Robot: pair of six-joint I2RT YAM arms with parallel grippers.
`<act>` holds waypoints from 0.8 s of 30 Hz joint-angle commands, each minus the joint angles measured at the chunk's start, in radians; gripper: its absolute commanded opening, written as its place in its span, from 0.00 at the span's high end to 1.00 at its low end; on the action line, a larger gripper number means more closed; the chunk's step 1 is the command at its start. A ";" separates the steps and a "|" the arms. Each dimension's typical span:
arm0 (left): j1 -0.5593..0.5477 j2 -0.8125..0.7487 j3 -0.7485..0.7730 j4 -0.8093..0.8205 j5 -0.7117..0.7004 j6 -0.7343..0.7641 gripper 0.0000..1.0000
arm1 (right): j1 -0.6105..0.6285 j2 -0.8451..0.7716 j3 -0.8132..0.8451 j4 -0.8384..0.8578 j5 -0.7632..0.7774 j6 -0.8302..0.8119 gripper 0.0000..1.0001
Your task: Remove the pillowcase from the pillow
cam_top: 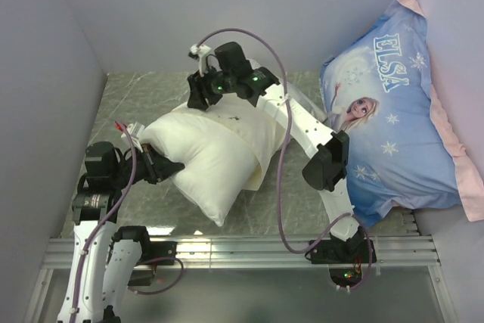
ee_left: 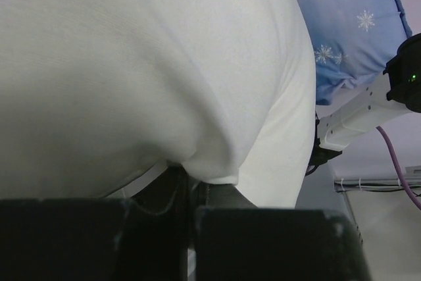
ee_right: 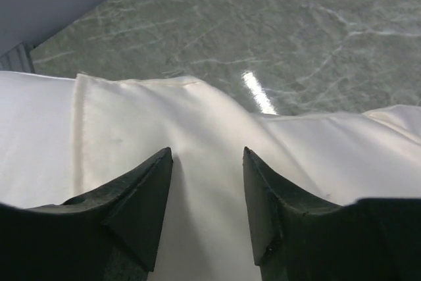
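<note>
The white pillow [cam_top: 198, 163] lies plump on the marble table, left of centre. The cream pillowcase [cam_top: 262, 144] is bunched over its right and far part. My left gripper [cam_top: 168, 166] is at the pillow's left edge, shut on a pinch of the white pillow fabric [ee_left: 131, 64]; in the left wrist view the gripper [ee_left: 191, 179] shows its jaws together. My right gripper [cam_top: 203, 100] hovers at the far edge. In the right wrist view it [ee_right: 207, 156] is open, its jaws either side of a ridge of the pillowcase [ee_right: 210, 123], whose hem borders the bare pillow [ee_right: 33, 143].
The big blue Elsa-printed pillow [cam_top: 393, 111] leans in the right corner and shows in the left wrist view [ee_left: 355, 31]. Grey walls close the left and back. A metal rail [cam_top: 242, 247] runs along the near table edge. The right arm [ee_left: 355, 113] crosses over the pillow.
</note>
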 commanded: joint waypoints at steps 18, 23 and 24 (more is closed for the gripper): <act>-0.018 -0.081 0.032 0.002 0.006 0.020 1.00 | -0.111 0.114 0.079 -0.078 0.641 0.109 1.00; -0.019 -0.090 0.075 0.009 -0.008 -0.001 1.00 | -0.131 0.069 0.008 -0.024 0.700 0.127 1.00; -0.018 -0.089 0.099 0.010 -0.014 -0.009 1.00 | -0.131 0.075 0.034 -0.030 0.720 0.135 1.00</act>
